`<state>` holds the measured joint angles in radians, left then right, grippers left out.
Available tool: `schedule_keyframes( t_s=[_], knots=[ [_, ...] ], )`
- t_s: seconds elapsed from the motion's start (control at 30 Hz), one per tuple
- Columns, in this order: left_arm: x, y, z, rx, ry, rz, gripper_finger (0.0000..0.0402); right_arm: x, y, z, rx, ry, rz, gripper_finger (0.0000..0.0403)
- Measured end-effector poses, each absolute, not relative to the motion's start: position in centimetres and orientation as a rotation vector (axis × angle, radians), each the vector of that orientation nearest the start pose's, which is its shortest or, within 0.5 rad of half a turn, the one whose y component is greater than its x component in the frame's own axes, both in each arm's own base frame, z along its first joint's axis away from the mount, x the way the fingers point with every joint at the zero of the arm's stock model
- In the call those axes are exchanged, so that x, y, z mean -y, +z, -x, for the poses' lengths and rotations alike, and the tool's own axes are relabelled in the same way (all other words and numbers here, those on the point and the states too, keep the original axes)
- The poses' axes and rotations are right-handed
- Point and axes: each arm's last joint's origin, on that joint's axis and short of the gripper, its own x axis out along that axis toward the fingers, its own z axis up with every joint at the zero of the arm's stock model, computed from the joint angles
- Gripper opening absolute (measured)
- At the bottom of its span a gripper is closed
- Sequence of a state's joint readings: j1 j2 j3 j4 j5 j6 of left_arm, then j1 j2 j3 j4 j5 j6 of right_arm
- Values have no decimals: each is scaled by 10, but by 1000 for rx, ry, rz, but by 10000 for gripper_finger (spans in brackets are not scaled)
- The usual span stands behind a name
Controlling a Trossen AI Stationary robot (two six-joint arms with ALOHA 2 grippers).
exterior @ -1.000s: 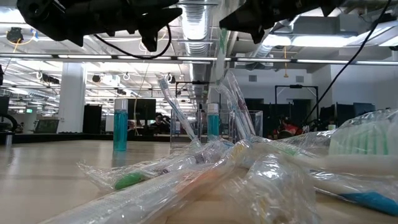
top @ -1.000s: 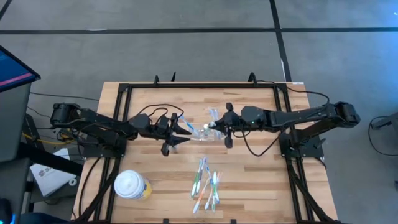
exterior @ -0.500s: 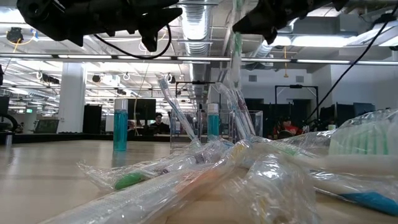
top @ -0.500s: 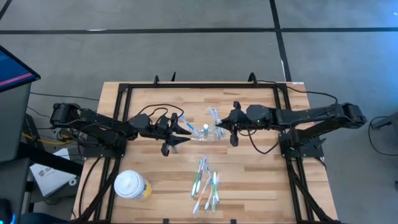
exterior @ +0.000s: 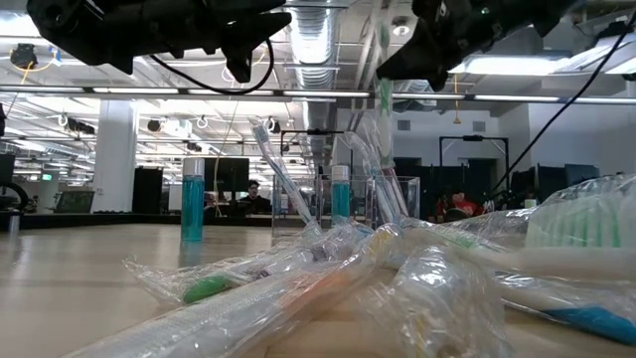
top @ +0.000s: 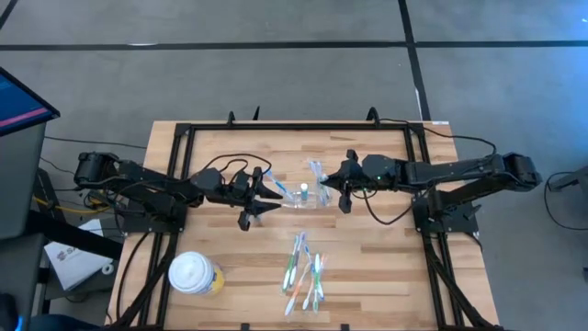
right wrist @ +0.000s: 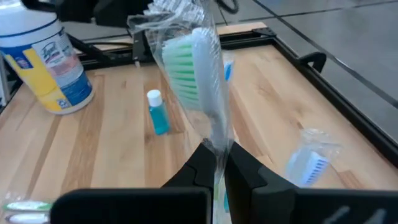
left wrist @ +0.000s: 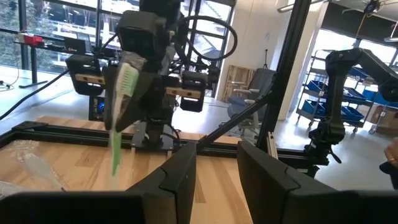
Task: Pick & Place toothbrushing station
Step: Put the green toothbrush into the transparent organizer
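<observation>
The small clear oblong plastic holder is standing mid-table toward the far edge, between both grippers. The right gripper is hovering just beside it, clenching a green-bristled toothbrush in clear wrapping, seen closely only in its wrist view. The left gripper is waiting parted, gripping nothing.

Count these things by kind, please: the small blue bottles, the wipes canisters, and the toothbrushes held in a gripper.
Small blue bottles: 2
Yellow wipes canister with white lid: 1
Wrapped green-bristled toothbrush, held in the right gripper: 1
Total: 4
</observation>
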<state>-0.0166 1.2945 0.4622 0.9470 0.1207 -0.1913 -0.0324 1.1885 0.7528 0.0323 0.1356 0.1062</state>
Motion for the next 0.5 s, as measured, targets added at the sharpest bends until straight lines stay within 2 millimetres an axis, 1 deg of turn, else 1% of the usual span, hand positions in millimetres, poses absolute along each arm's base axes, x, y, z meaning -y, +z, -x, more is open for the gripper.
schedule_keyframes(
  t_s=[0.23,0.5],
  knots=[
    [8,228,-253,100,-148,185,111,13,259,-257,-407,-186,-85,5],
    [8,228,-253,100,-148,185,111,18,236,-250,-408,-213,-123,5]
  ],
)
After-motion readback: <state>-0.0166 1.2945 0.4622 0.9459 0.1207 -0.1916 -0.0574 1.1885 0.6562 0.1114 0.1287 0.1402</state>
